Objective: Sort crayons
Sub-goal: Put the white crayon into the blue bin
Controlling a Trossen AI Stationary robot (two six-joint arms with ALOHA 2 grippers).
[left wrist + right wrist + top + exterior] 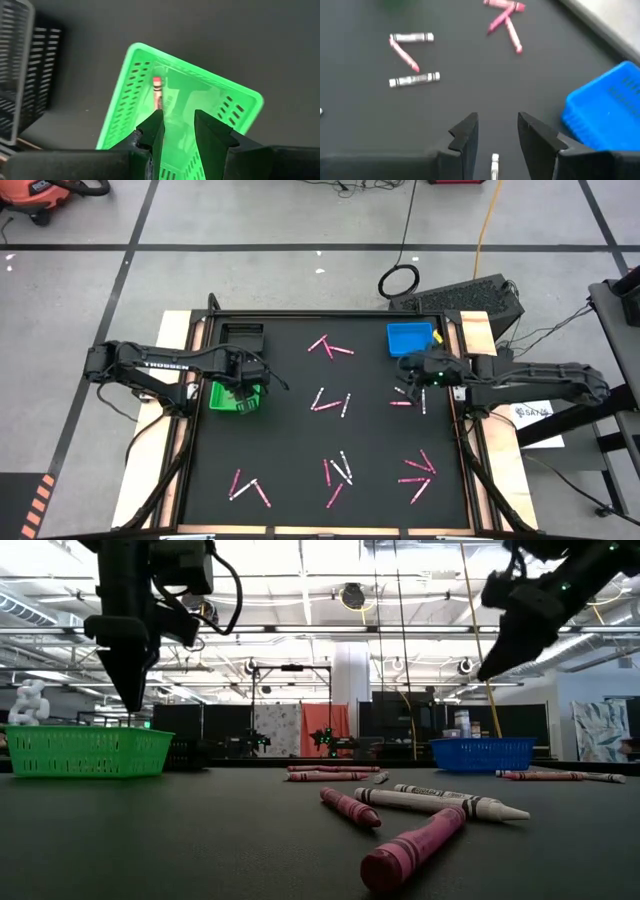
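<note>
The black-topped bench (290, 430) carries everything, framed by pale wooden side rails. On it, near my left arm, sits a green slotted plastic basket (235, 397); a blue slotted plastic basket (409, 338) stands at the far right corner, and a black slotted basket (242, 335) at the far left.

My left claw (176, 132) hangs directly above the green basket, its two dark fingers (154, 131) spread apart and gripping nothing. Inside that basket lies one pink crayon (157, 89) against the floor of the basket.

My right claw (496, 131) hovers above the bench just beside the blue basket, on its near side, its fingers parted and holding nothing. One white crayon (494, 165) lies on the bench below the gap between them.

The remaining pink and white wax crayons (330, 402) lie scattered over the bench in small clusters: one group at the far middle (329, 348), one at the centre, one near my right claw (410, 400), and three along the near edge, left (248, 487), middle (338, 474) and right (418, 472). In the low view a pink crayon (412, 848) and a white crayon (440, 801) lie closest to the camera.
</note>
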